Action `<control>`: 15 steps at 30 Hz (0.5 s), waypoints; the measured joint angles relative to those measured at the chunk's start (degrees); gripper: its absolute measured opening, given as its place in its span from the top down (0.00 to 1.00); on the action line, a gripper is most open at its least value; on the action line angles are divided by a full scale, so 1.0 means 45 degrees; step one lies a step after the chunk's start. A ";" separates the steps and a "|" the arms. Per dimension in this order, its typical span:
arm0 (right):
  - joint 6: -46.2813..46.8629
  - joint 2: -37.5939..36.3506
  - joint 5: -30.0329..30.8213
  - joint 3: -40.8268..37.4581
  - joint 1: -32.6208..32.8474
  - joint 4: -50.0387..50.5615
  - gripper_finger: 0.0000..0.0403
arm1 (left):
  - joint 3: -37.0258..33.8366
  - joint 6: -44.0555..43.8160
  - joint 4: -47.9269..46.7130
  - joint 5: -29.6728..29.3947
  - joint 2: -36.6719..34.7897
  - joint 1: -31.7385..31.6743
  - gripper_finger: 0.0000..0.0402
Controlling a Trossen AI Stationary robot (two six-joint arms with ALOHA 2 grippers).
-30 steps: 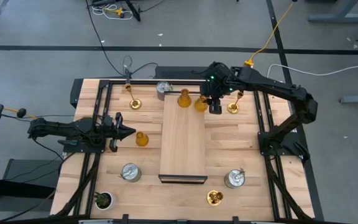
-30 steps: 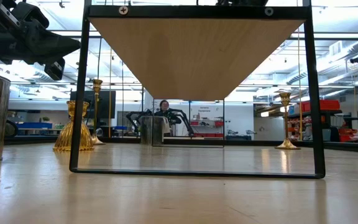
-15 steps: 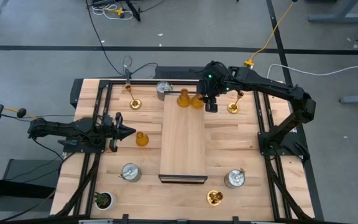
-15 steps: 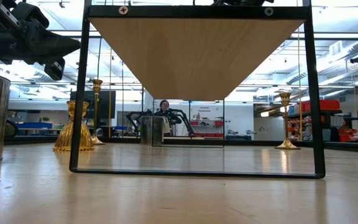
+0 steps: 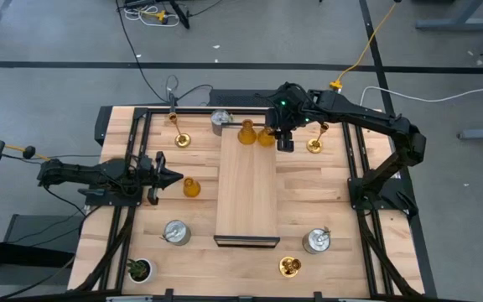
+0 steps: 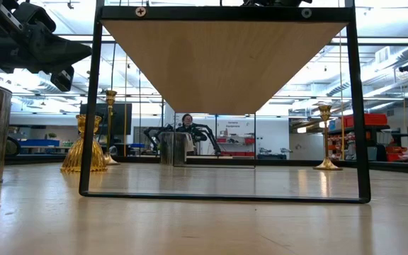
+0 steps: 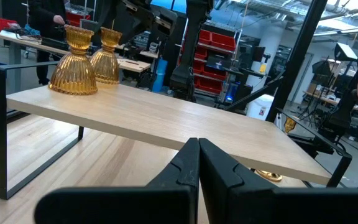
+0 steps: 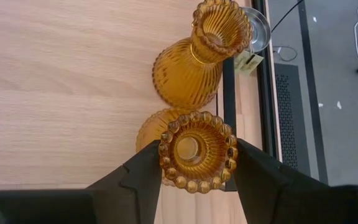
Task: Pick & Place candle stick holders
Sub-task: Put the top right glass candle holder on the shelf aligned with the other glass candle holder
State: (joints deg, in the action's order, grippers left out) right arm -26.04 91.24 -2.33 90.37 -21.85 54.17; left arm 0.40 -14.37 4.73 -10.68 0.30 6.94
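**Second amber holder at the shelf's far end**

Right gripper (image 8: 194,177) is clamped on the neck of an amber holder (image 8: 197,151), upright over the far end of the shelf (image 5: 246,189), beside the amber holder already placed (image 5: 247,132). Step in hand: placing. Next move, as judged: lower until the base sits flat, then release without nudging the neighbour. Left gripper (image 5: 168,177) waits with fingers together near the third amber holder (image 5: 191,187) on the table (image 5: 334,197)

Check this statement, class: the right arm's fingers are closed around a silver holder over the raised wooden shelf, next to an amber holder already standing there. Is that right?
Not quite. The right gripper grips an amber holder, not a silver one; the right wrist view shows its ribbed amber cup between the fingers. The rest holds: it is at the raised wooden shelf, beside another amber holder standing there.
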 joint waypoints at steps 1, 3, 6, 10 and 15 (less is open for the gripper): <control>0.0000 0.0000 0.0000 0.0000 0.0000 -0.0001 0.57 | 0.0005 0.0000 -0.0003 0.0000 0.0000 0.0000 0.98; 0.0000 0.0000 0.0000 0.0000 -0.0010 -0.0020 0.57 | 0.0001 -0.0002 -0.0004 0.0000 0.0002 -0.0003 0.98; 0.0005 0.0101 -0.0004 0.0000 -0.0018 -0.0055 0.57 | 0.0000 0.0000 -0.0001 0.0000 0.0000 -0.0005 0.98; 0.0002 0.0245 0.0353 0.0000 -0.0034 -0.0170 0.57 | 0.0005 -0.0005 0.0001 0.0000 0.0000 0.0000 0.98; 0.0000 0.0248 0.0729 0.0000 -0.0053 -0.0144 0.57 | 0.0001 -0.0002 0.0004 0.0000 0.0005 -0.0004 0.98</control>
State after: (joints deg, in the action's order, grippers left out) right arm -26.04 92.36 0.95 90.37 -22.09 53.53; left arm 0.41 -14.38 4.74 -10.68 0.32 6.92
